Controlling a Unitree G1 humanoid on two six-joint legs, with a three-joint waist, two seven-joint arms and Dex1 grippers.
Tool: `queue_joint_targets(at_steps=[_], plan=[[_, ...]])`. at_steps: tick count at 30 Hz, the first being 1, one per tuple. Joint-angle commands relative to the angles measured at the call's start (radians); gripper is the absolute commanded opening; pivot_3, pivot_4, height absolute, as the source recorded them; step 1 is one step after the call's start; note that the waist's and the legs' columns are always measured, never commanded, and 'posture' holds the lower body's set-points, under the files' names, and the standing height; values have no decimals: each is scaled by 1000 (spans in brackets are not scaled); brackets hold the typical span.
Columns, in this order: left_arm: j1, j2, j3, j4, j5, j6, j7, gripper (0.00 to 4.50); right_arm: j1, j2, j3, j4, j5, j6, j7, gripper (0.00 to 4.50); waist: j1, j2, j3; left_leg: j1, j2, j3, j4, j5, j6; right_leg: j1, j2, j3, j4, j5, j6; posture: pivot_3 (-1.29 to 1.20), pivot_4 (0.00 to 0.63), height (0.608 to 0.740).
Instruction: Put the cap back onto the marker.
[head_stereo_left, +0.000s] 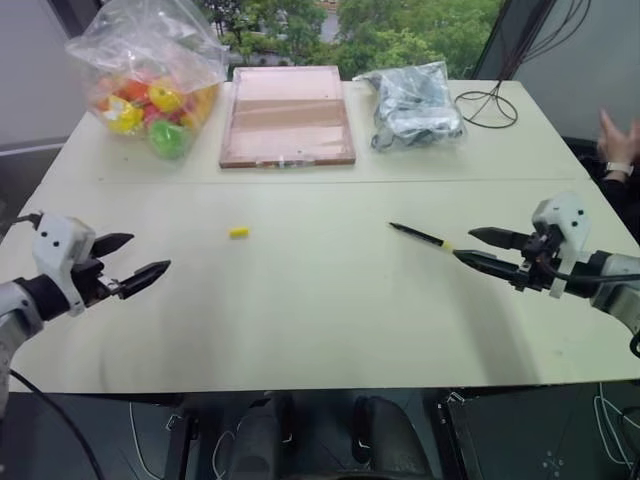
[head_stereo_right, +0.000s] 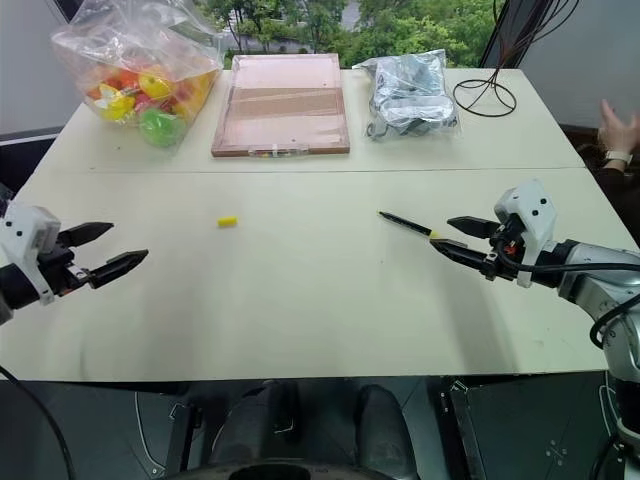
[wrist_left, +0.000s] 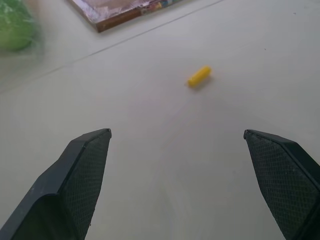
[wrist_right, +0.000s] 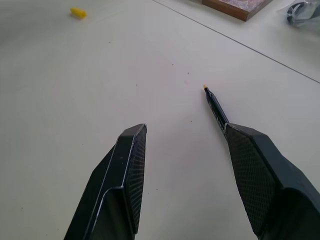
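Right now the cap (head_stereo_left: 238, 232) lies on its side on the pale table (head_stereo_left: 320, 330), left of centre and on its own, with bare tabletop all around it. Well to its right lies the marker (head_stereo_left: 420, 236), uncapped, a thin black stick slanting across the surface with its yellow-banded end toward the right gripper (head_stereo_left: 473, 247). That gripper hovers low at the right edge of the table, jaws apart and holding nothing — in the right wrist view one finger overlaps the marker's near end, though whether it touches cannot be told. The left gripper (head_stereo_left: 146, 258) hangs over the table's left edge with its jaws spread wide and empty, aimed roughly toward the cap, which sits well ahead of its fingertips (wrist_left: 90, 155). Along the far side of the table stand a clear bag of colourful toy balls (head_stereo_left: 150, 80), a shallow wooden tray (head_stereo_left: 287, 115), and a clear plastic bag of dark items (head_stereo_left: 412, 105), with a loop of black cable (head_stereo_left: 490, 105) beyond it. A person's hand (head_stereo_left: 618, 140) shows at the far right.
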Motion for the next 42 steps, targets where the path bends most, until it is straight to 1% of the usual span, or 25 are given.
queue_joint_targets(at_steps=[1,3,7,12,17,21,25,29,34,39,42], plan=[[-63,32,-39,23,5,-42,-65,4450,-27,3,0,-12,-5,-18,-1,2556,1,0,0,0,0,0,0,0,0,0,0,0,0,0,0,0,150,740],[-134,47,-91,54,3,-47,-119,4450,-44,3,13,-1,-13,-23,1,2556,2,0,0,0,0,0,0,0,0,0,0,0,0,0,0,0,150,740],[-356,49,-241,148,11,-59,-256,4450,-89,-3,56,43,-55,-64,23,2556,14,0,0,0,-4,1,1,1,0,0,1,0,1,0,0,0,150,740],[-568,-10,-391,268,54,-105,-375,4450,-148,1,111,104,-96,-110,56,2556,19,0,0,0,-5,3,1,1,0,1,1,0,1,2,4,0,150,740],[-703,-103,-484,380,108,-174,-437,4450,-207,27,168,209,-167,-215,76,2556,18,-1,0,0,-6,3,2,2,-1,2,1,0,1,2,4,0,150,740],[-737,-148,-500,439,134,-207,-445,4450,-277,85,223,340,-239,-319,73,2556,13,-1,0,0,-5,3,3,3,-3,2,1,0,2,2,4,0,150,740],[-741,-178,-500,447,146,-215,-441,4450,-351,137,279,484,-304,-415,105,2556,10,0,0,0,-5,3,3,4,-5,2,1,0,2,2,5,0,150,740],[-721,-197,-495,424,144,-209,-424,4450,-482,207,346,718,-387,-547,129,2556,9,0,0,0,-5,2,3,5,-5,2,1,0,2,2,5,0,150,740],[-674,-195,-474,369,136,-191,-394,4450,-620,259,385,977,-456,-660,175,2556,7,0,1,0,-6,2,3,5,-5,2,1,0,3,2,5,0,150,740],[-603,-180,-442,294,119,-163,-357,4450,-686,277,406,1141,-509,-738,220,2556,1,0,1,0,-6,2,3,5,-5,2,1,0,3,2,5,0,150,740],[-579,-176,-431,264,113,-151,-340,4450,-703,281,405,1198,-527,-767,233,2556,-4,0,1,0,-6,2,3,5,-6,3,1,0,3,2,5,0,150,740]])
